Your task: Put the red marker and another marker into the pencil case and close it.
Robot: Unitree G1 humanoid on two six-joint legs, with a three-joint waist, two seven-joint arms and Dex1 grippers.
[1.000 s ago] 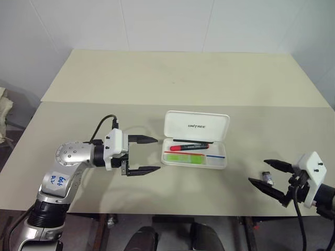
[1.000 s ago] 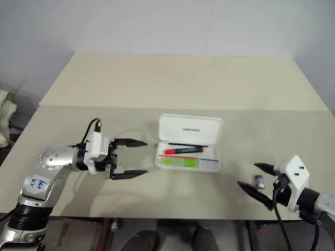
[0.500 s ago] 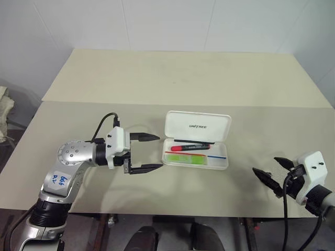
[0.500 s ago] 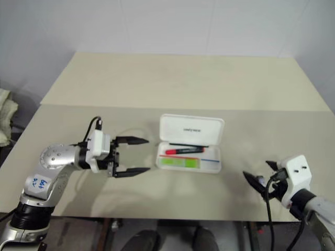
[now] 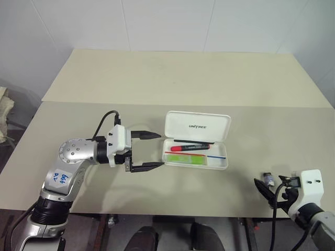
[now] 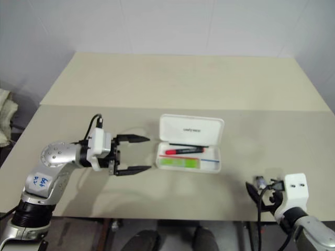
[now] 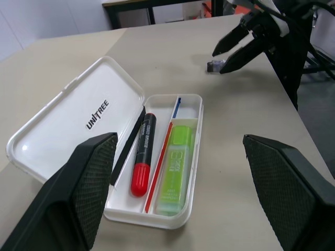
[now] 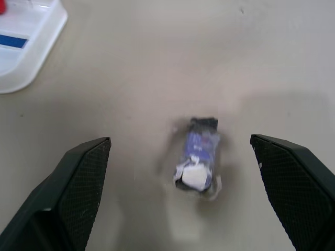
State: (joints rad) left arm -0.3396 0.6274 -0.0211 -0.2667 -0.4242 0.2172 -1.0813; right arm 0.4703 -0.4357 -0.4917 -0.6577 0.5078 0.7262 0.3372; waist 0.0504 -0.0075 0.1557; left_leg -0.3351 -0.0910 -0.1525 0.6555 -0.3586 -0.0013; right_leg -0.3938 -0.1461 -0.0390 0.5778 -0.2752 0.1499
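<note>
We're looking down on the table (image 5: 172,78), a broad beige top, and everything sits in the half toward its near edge. Around the middle of that half lies the case (image 5: 197,126), lid swung up and back toward the far edge, its tray facing us. In the tray we see the red marker (image 5: 189,147) lying lengthwise on the hinge side, and the green marker (image 5: 184,158) alongside it on the near side, a thin red line between them. Both are fully inside, and the lid is not yet shut.

Our left gripper (image 5: 152,151) sits just beside the case's left end, pointing toward it, fingers spread wide with nothing between them. The tips are close to the tray but clear of it.

Over by the near right corner, our right gripper (image 6: 255,191) has its fingers spread wide too, holding nothing. On the table between them lies a small stub (image 8: 198,156), dark and bluish with a white end, touching neither finger and well apart from the case.
</note>
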